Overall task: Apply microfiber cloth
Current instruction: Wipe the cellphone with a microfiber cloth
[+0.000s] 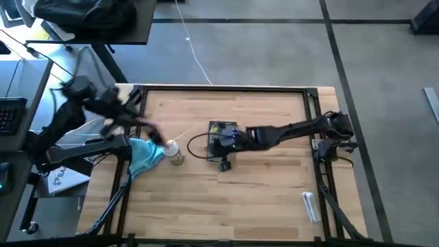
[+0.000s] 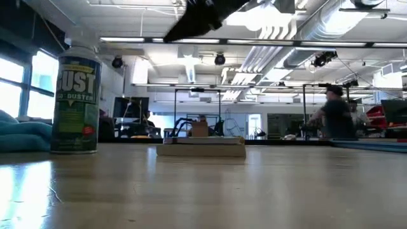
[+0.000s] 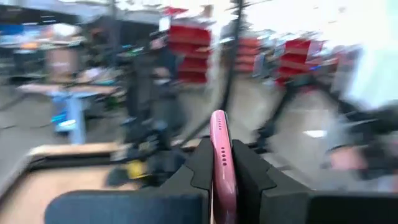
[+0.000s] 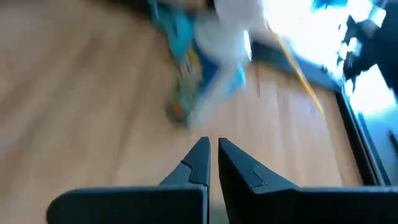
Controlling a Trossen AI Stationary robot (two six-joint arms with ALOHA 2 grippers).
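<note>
My left hand point(image 3: 221, 180) is up off the counter point(image 1: 260, 199), above its left side, clamped on the pink phone point(image 3: 221, 163), which stands edge-on between the fingers. In the high view the microfiber cloth point(image 1: 146, 156) lies at the counter's left edge, about five o'clock from that hand and just below it, so this arm is much the nearer. The cloth is crumpled; its long axis looks to run roughly from one to seven o'clock, but I can't tell a clear pointing end. The dust spray can point(image 1: 174, 154) stands just beside it at three o'clock. My right hand point(image 4: 212, 163) hangs over the middle of the counter, above a small flat device point(image 1: 223, 136), fingers nearly together and holding nothing; the cloth is at nine o'clock from it, well apart.
</note>
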